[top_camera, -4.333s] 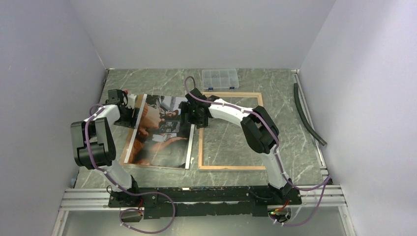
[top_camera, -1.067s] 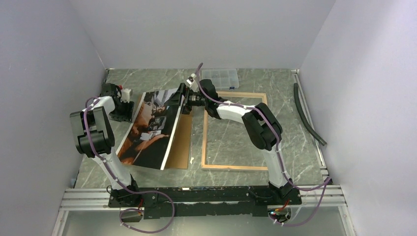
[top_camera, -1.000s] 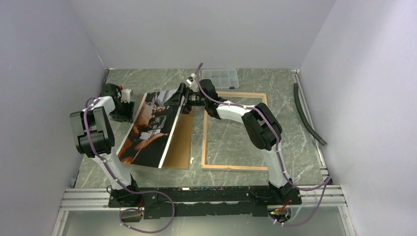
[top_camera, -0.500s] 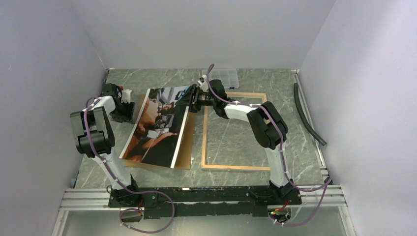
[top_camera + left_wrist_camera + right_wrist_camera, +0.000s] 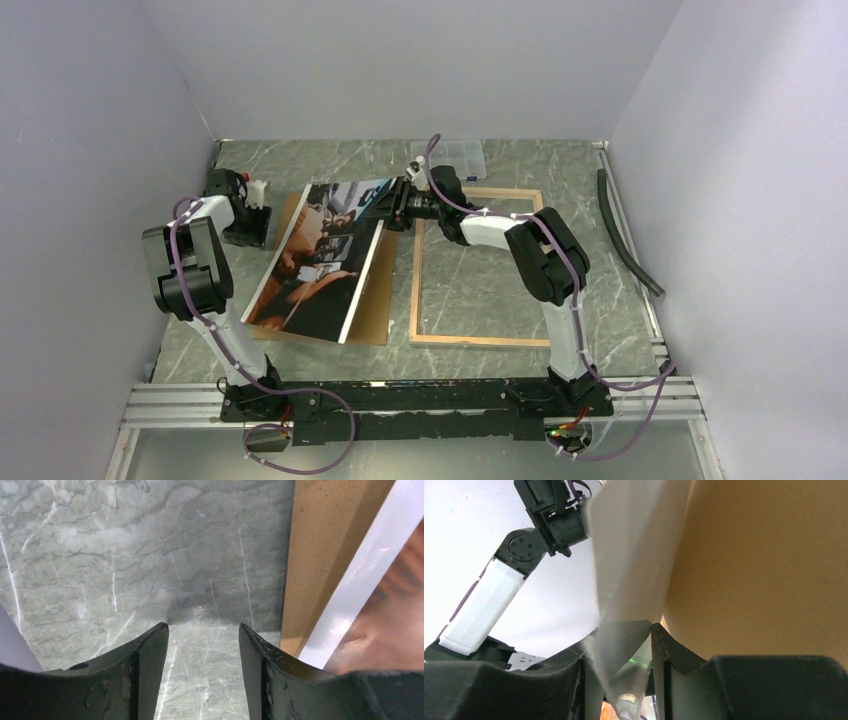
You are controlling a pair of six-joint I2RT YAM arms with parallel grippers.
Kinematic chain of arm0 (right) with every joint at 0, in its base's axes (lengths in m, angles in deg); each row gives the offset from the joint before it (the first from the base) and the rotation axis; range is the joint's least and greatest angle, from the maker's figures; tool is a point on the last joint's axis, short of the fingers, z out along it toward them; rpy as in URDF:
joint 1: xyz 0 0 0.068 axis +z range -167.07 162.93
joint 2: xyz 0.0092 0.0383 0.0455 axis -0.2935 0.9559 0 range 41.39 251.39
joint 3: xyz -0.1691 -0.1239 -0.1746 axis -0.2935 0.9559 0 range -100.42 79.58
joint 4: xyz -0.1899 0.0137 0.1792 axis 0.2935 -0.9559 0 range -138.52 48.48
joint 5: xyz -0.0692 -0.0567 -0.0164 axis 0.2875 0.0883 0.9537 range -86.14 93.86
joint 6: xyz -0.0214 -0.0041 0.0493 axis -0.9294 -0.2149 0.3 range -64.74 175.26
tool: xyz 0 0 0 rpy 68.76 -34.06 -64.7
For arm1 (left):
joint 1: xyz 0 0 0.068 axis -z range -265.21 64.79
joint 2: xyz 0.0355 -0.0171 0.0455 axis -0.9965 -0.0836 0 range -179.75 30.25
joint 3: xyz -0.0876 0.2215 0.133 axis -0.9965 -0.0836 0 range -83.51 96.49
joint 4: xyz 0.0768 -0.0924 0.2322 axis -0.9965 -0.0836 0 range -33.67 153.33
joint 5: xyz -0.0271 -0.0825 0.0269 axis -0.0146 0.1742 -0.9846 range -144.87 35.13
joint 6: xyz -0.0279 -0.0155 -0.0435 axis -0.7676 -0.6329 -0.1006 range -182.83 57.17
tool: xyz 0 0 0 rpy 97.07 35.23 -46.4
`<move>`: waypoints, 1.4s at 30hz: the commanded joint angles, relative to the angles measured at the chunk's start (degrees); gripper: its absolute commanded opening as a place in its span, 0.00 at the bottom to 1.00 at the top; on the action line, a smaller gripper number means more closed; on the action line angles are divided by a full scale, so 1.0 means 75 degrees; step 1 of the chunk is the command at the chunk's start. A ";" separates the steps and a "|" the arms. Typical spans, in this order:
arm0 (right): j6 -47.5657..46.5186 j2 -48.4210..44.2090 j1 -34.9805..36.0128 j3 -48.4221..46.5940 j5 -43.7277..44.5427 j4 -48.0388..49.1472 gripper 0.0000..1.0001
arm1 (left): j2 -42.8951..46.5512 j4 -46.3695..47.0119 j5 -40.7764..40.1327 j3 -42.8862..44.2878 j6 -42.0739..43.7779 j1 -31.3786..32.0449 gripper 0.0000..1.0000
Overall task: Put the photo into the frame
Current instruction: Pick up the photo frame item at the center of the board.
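Note:
The photo (image 5: 325, 255) lies picture-up, slanted over the brown backing board (image 5: 372, 300), its far right corner raised. My right gripper (image 5: 393, 205) is at that corner. In the right wrist view its jaws (image 5: 621, 630) stand apart, and the photo's white back (image 5: 639, 545) slants between the tips, with the board (image 5: 774, 555) behind. The frame (image 5: 475, 340) lies flat on the table, wood side up, right of the board. My left gripper (image 5: 250, 232) is open over bare table (image 5: 203, 627), left of the board's edge (image 5: 325, 540) and the photo's white border (image 5: 365, 570).
A clear compartment box (image 5: 450, 158) sits at the back, just behind the frame's far left corner. A black hose (image 5: 625, 235) lies along the right wall. Walls close in on three sides; the left arm (image 5: 489, 600) stands close to the left wall.
My right gripper has lifted the photo's far right corner, and its jaws have narrowed around it. The photo now slants up off the board. The left arm has stayed put.

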 commanded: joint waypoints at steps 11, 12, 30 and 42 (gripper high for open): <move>-0.0148 -0.1160 -0.0309 0.0309 -0.0329 0.0324 0.24 | -0.0079 -0.0276 -0.0105 -0.0156 0.0265 -0.0021 0.60; -0.0163 -0.1206 -0.0331 0.0326 -0.0330 0.0276 0.23 | -0.0060 -0.0302 -0.0103 -0.0125 0.0265 -0.0008 0.60; -0.0449 -0.1325 -0.0562 0.0575 -0.0454 -0.0378 0.42 | 0.0129 -0.0420 0.0158 -0.0158 0.0099 0.0662 0.59; -0.0018 -0.1294 -0.0692 0.0710 -0.0503 0.0067 0.41 | -0.0074 -0.0361 0.0005 -0.0295 0.0292 0.0650 0.57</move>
